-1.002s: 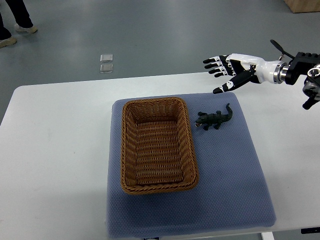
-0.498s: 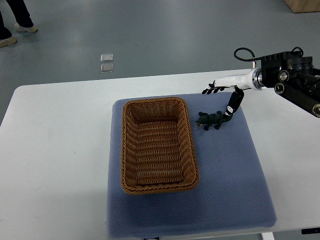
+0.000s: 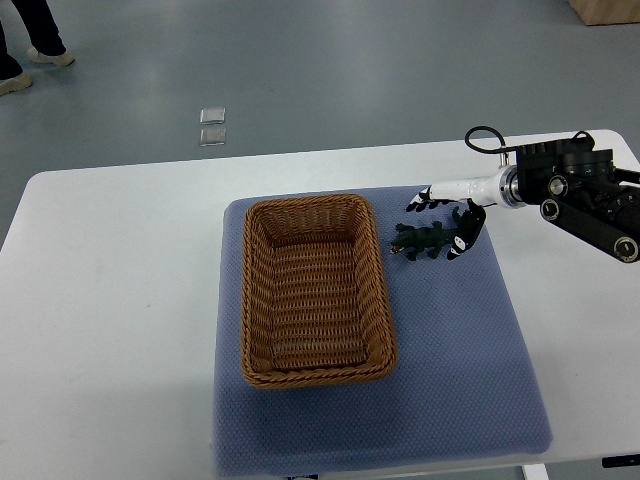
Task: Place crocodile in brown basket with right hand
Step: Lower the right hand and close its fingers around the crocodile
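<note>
Just right of the brown basket (image 3: pixel 246 300), on the blue mat (image 3: pixel 480 350): crocodile (image 3: pixel 422 240), dark green, lying flat, snout toward the basket's right rim, tail pointing up and to the right. Close to that rim, not touching it, and outside the basket. Resting on the mat, not lifted.

Over the crocodile's tail end: right hand (image 3: pixel 450 198), reaching in from the right edge on a white forearm, black joints behind it. Open, with fingers (image 3: pixel 420 203) spread flat past the far side of the toy and thumb (image 3: pixel 462 240) hanging down beside the tail. Straddling the tail rather than clamped on it. Thumb-tip contact with the tail impossible to judge.

Under everything: white bench (image 3: pixel 110 300), mat laid across its middle, basket upright on the mat's left half.

Beyond the bench, on the grey floor (image 3: pixel 350 70): two small clear squares (image 3: pixel 212 125), a person's shoes (image 3: pixel 30 60) at the top left corner, part of a cardboard box (image 3: pixel 605 10) at the top right.
</note>
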Motion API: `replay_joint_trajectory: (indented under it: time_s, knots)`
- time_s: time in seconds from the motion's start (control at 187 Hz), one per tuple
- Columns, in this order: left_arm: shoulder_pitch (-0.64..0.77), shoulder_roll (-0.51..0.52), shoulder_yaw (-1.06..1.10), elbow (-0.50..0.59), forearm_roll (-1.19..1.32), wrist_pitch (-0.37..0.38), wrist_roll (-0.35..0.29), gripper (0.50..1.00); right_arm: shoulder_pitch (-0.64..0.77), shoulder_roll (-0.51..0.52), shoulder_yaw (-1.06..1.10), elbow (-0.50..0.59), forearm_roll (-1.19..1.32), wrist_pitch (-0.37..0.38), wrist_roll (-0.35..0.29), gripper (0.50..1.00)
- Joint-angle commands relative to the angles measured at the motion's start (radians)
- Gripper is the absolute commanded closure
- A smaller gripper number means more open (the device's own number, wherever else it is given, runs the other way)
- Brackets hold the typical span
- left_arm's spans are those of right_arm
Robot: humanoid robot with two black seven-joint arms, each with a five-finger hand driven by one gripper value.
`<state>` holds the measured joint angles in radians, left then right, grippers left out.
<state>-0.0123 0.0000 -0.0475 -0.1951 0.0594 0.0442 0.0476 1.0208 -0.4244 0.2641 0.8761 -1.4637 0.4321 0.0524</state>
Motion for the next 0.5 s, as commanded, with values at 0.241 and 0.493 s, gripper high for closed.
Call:
replay_joint_trajectory:
  time_s: [0.241, 0.493]
  knots:
    - [0.000, 0.000, 0.001, -0.006, 0.000, -0.001, 0.000, 0.500, -0.010, 0.007, -0.005, -0.006, -0.040, -0.009, 0.000, 0.673]
    - [0.002, 0.000, 0.003, -0.003, 0.000, -0.001, 0.000, 0.500, -0.019, 0.012, -0.005, -0.009, -0.041, -0.027, 0.001, 0.734]
